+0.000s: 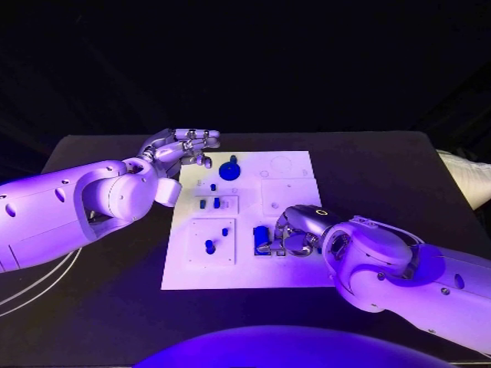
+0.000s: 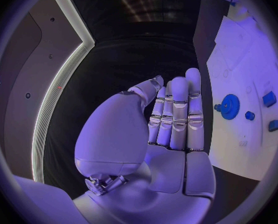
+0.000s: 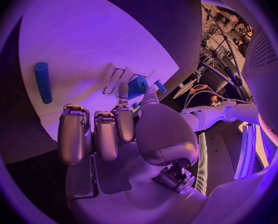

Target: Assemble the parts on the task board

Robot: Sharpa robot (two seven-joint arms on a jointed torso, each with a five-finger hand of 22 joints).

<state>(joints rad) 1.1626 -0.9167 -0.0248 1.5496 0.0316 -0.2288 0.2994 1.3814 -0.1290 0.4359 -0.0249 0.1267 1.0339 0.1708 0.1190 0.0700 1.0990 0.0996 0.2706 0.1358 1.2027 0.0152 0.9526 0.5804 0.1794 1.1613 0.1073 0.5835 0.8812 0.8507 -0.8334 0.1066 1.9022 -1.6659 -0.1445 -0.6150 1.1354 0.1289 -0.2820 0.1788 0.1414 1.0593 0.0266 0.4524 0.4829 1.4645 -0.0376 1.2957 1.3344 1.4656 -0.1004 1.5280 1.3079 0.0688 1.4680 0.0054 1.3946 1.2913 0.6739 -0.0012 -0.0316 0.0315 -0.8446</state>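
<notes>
Robot lab or studio, black-draped table [image 1: 400,165], dark backdrop, coloured stage light

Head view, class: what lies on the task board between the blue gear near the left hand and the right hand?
A flat white plate lies between the blue gear and the right hand, on the task board.

Left hand [image 1: 179,149] hovers flat with straight fingers [image 2: 179,114] held together, holding nothing; right hand [image 1: 293,230] is lowered, fingers [image 3: 95,134] curled downward

Parts [image 1: 230,169] stand on the task board [image 1: 293,272], apparently mid-table [image 1: 400,176].
</notes>
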